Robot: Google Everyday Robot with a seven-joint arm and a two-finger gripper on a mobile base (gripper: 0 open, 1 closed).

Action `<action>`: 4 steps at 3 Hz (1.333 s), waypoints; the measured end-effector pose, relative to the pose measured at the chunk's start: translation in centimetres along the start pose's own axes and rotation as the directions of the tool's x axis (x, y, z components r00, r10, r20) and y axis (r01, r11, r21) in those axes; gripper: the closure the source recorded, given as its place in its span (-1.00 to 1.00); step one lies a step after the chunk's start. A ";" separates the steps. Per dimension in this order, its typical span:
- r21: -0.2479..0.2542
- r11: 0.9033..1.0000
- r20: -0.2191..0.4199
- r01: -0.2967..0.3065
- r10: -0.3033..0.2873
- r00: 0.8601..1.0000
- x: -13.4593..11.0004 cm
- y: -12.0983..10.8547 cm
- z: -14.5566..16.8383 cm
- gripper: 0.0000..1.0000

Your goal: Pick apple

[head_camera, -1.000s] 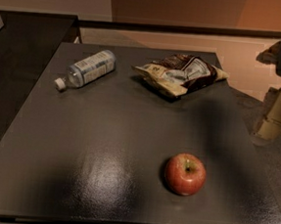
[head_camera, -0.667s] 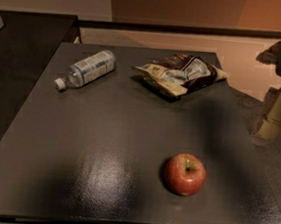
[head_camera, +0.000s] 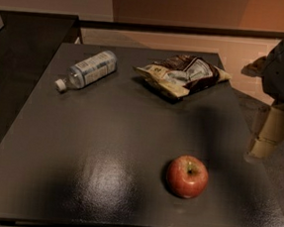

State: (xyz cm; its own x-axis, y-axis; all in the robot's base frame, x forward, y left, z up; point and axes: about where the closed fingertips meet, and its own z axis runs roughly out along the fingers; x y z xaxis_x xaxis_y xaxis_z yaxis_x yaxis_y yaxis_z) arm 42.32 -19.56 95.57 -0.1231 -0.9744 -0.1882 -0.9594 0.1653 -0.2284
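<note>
While the apple sat untouched on the dark table, the gripper hung off the table's edge, well apart, its jaws fully open; whole pick remained.

One camera gives the only view. It sits high, on the near side of the table, and looks down and forward across the top at a slant. The table's near edge runs along the bottom of the frame and its far edge crosses the upper quarter, with floor and wall beyond. The tabletop fills most of the picture, so the view is fairly close. The apple lies lower right of centre, the bottle upper left, and the bag upper centre. The gripper hangs at the right edge, nearer the lens, with the arm entering from the upper right corner.
</note>
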 end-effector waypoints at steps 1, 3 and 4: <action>-0.055 0.997 0.008 0.060 -0.060 0.998 -0.9 2.0 1.8 -1.00; -0.189 0.970 0.042 0.152 -0.147 0.988 -2.8 7.0 5.3 -1.00; -0.236 0.952 0.073 0.196 -0.184 0.980 -4.0 9.5 6.4 -1.00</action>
State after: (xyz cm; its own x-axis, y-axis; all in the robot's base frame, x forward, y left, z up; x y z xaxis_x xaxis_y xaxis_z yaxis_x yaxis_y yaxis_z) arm 35.32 -13.16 88.06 0.0743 -0.9744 -0.2120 -0.9971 -0.0696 -0.0292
